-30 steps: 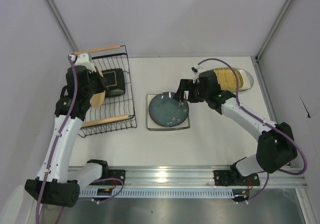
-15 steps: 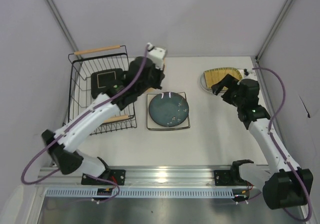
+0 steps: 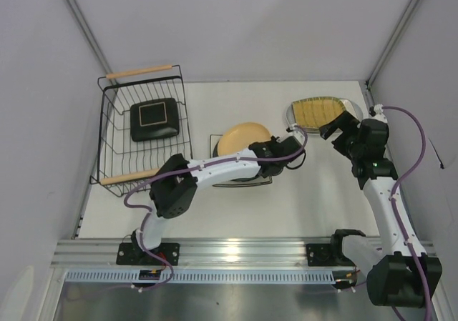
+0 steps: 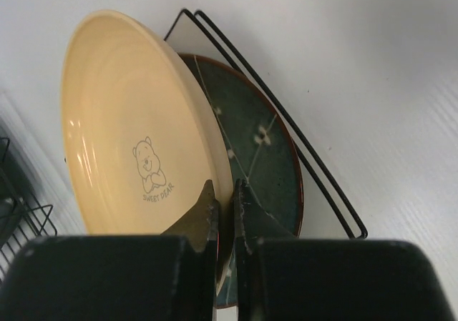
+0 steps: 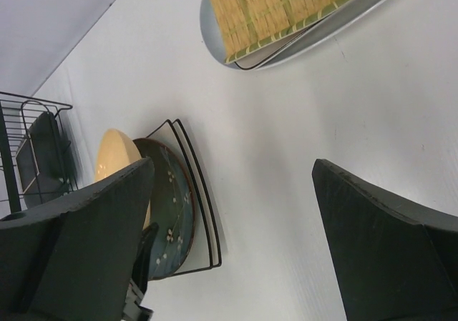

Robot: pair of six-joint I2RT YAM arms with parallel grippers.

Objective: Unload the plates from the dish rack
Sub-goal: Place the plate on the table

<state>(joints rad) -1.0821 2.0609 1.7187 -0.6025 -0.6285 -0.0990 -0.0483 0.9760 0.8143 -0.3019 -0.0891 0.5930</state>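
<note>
The dish rack (image 3: 143, 139) stands at the left with a black square plate (image 3: 154, 119) lying in it. My left gripper (image 4: 223, 199) is shut on the rim of a tan round plate (image 4: 136, 128), held tilted over the dark teal speckled plate (image 4: 265, 149). That plate lies on a white square plate (image 4: 318, 192) at the table's middle. My right gripper (image 5: 232, 165) stands wide open and holds nothing, beside the mustard ribbed plate (image 3: 318, 110), which rests on a grey round plate (image 5: 336, 28).
The left arm (image 3: 215, 169) stretches from the rack's front corner across to the centre stack. The right wall and its corner post (image 3: 368, 85) stand close behind the mustard plate.
The left arm has swung from the rack to the centre, bringing the tan plate over the teal one. The right arm has drawn back to the right, near the mustard plate.
</note>
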